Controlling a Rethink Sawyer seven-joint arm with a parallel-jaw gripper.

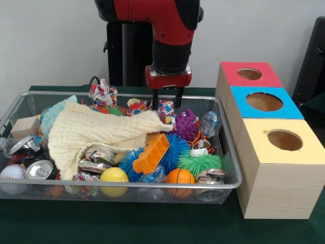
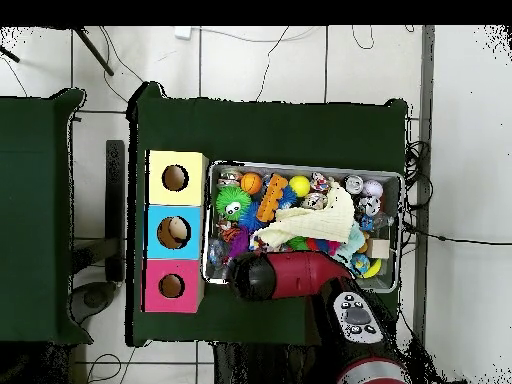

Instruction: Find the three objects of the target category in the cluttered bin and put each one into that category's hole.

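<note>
Two fingers of the gripper (image 1: 165, 100) hang parted and empty over the far side of the cluttered bin (image 1: 229, 184), just above a patchwork cloth bundle (image 1: 163, 108), apparently aligning a grasp before the trip to the yellow-topped box's hole (image 1: 284, 139).

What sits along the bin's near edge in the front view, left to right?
White baseball → crushed silver can → yellow ball → small orange basketball → crushed can, then the yellow-topped box outside the wire bin.
</note>
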